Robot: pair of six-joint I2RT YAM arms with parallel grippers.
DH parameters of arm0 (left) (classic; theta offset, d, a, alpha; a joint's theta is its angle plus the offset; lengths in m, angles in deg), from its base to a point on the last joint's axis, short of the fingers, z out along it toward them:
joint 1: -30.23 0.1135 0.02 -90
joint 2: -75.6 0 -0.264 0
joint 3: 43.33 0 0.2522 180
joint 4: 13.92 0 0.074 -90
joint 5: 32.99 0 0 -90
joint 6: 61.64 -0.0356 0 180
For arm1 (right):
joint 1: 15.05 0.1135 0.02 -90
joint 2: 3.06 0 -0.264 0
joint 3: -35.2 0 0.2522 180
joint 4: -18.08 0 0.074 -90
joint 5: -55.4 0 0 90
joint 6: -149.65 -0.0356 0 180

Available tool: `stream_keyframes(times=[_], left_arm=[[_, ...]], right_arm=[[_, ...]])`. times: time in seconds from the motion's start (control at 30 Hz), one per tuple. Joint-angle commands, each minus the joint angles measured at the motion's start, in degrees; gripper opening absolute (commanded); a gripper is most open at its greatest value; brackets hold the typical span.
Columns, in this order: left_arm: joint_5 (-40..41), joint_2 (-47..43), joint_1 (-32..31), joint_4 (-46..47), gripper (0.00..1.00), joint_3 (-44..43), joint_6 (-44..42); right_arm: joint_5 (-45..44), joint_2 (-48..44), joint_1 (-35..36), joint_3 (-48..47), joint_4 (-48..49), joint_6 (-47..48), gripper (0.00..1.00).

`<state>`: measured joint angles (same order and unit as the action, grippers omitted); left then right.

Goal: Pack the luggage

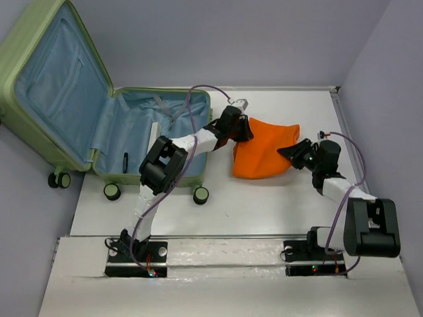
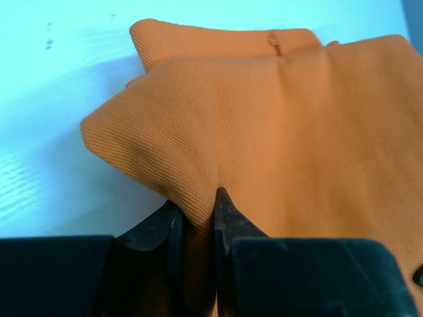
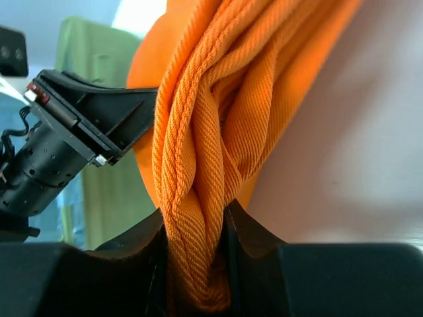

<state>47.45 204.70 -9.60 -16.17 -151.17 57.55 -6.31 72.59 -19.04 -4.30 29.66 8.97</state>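
Luggage (image 1: pixel 12 99), a pale sage-green hard-shell suitcase, sits open at the far left of the white table (image 1: pixel 264 211). Its lid is tilted up and back to the left, and its base lies flat with the light blue lining showing in both halves. Small black wheels (image 1: pixel 112 191) line its near edge. Just to the right of the base, a folded orange cloth (image 1: pixel 264 155) is held up off the table by both grippers, outside the case. The left gripper (image 2: pixel 198 205) reaches across the suitcase's near right corner, and its jaws are clenched on a fold at the cloth's left edge. The right gripper (image 3: pixel 195 224) comes in from the opposite side and grasps a bunch of layered folds at the right edge. In the right wrist view the cloth is pinched thick between the fingers, with the left arm's wrist and the green shell behind it.
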Motion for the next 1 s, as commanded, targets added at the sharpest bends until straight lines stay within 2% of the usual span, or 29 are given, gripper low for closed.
stream_keyframes(times=[0.0,0.13,0.33,0.37,0.53,0.57,0.67,0.7,0.73,0.77,0.8,0.83,0.87,0.9,0.97], left_arm=[[-5.47,-11.67,-1.3,-0.34,0.06,-3.73,0.08],[-9.06,-15.27,1.42,-1.66,0.06,-6.63,1.39],[-8.28,-19.58,8.0,-11.32,0.06,-14.98,-1.15],[-8.37,-21.15,11.06,-13.51,0.06,-16.64,-1.67],[-3.81,-27.65,22.15,-22.57,0.06,-16.4,-5.45],[-1.53,-28.54,25.91,-24.58,0.06,-15.0,-6.59],[6.79,-32.14,30.24,-25.57,0.06,-10.53,-8.09],[9.62,-32.76,32.08,-26.53,0.33,-7.72,-8.62],[13.48,-33.81,32.62,-27.76,0.54,-7.26,-9.93],[19.0,-34.52,32.98,-29.68,0.75,-6.73,-10.64],[21.4,-35.4,33.15,-29.96,0.99,-6.21,-11.34],[23.34,-36.62,33.07,-30.05,0.99,-5.85,-12.65],[24.41,-39.42,33.07,-29.79,0.99,-5.33,-13.19],[24.76,-40.84,32.81,-29.44,0.99,-4.54,-13.45],[26.08,-45.85,30.7,-29.09,0.99,-3.31,-14.51]], right_arm=[[4.84,-7.62,0.65,-6.07,-0.82,1.55,0.07],[5.11,-10.62,2.4,-9.94,-2.49,0.84,0.07],[0.2,-5.71,13.2,-21.88,-3.72,0.31,0.07],[-0.77,-4.57,14.96,-23.81,-3.81,0.58,0.07],[-4.38,7.88,27.51,-38.03,-2.76,0.93,0.07],[-4.3,10.36,29.11,-40.16,-2.67,1.45,0.07],[-3.51,20.62,35.95,-48.32,-2.32,2.16,0.07],[-3.68,23.19,37.55,-50.36,-3.01,2.68,0.11],[-4.47,25.92,39.3,-52.73,-4.41,3.64,0.39],[-5.17,31.77,42.28,-59.62,-11.56,7.22,0.56],[-6.83,34.88,43.7,-63.69,-15.98,9.78,0.9],[-8.07,38.04,45.02,-68.17,-21.07,12.94,1.0],[-9.73,41.03,46.16,-72.74,-26.34,15.75,1.0],[-10.97,46.8,47.74,-81.14,-36.32,20.31,1.0],[-14.57,50.62,48.37,-86.39,-42.8,23.24,1.0]])
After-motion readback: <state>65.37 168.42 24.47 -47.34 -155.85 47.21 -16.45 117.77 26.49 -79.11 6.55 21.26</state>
